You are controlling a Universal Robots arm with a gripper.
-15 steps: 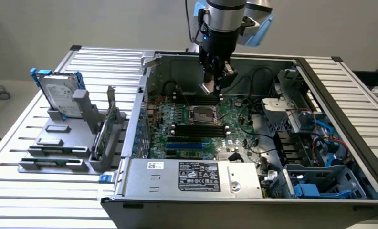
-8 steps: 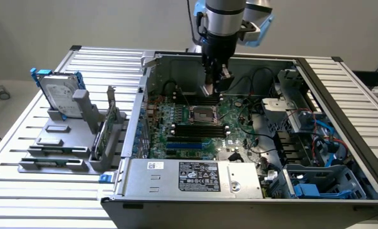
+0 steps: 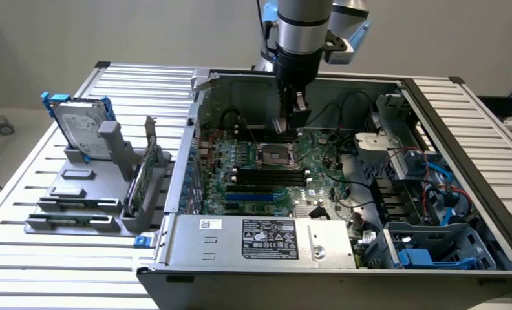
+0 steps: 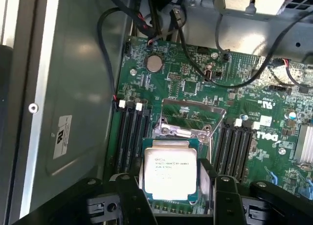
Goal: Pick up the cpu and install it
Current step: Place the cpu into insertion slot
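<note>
A: cpu, where is it?
B: In the gripper. Wrist view shows the silver top with printed text facing the camera and a green rim. Black fingers press on two opposite edges. It's clamped on the chip, jaws set wide with the chip between them.
A: Seated?
B: Not yet. It hangs over the motherboard, in front of the square metal-framed socket. The chip hides the socket, and the fingers hide the near ends of the memory slots on either side.
A: Exterior view?
B: The arm comes straight down into the open computer case. The gripper is low over the board, near the socket. Can't tell how high.
A: Other tags?
B: A hard drive in a blue frame stands upright in a grey rack on the slatted table. That's on the exterior view's left, well apart from the gripper. A power supply sits along the case's near edge. There's a coin battery on the board, with black cables looping nearby.
</note>
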